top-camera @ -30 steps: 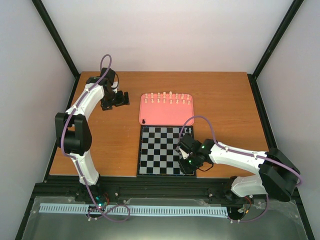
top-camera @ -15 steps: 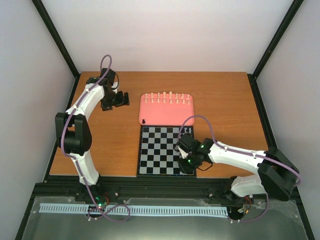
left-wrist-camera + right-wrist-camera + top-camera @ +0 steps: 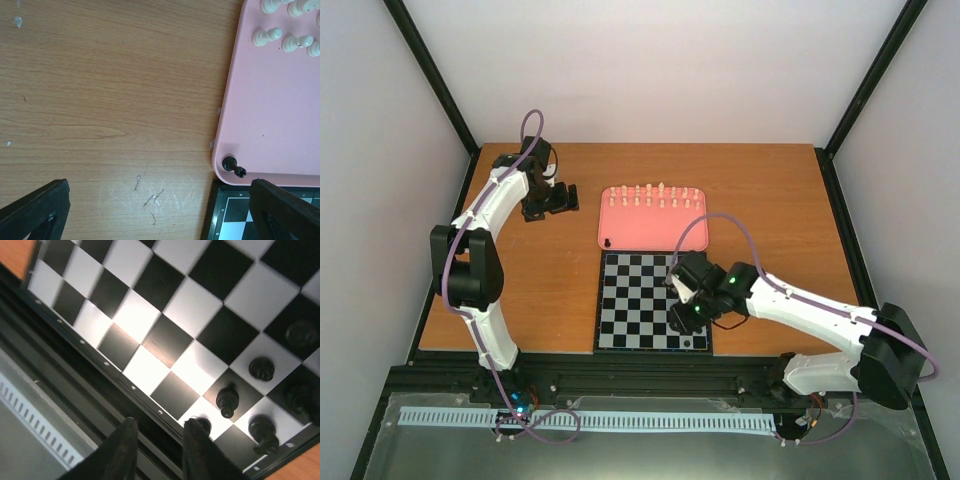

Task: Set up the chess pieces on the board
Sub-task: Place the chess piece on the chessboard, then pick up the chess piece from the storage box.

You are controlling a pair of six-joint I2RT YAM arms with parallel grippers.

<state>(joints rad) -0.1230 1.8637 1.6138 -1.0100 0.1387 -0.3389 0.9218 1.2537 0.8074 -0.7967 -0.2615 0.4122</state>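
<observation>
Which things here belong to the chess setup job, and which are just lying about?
Job: chessboard; black pieces standing on it; cream-white pieces and one black piece waiting on the pink tray.
Just there: pink tray, wooden table, slotted strip by the arm bases.

Looked down from high at the near side over the whole surface (image 3: pixel 550 290). Pressed close from the wrists: left onto a tray (image 3: pixel 270 110) corner, right onto the near edge of the board (image 3: pixel 165 340), both patches within the overhead view.
</observation>
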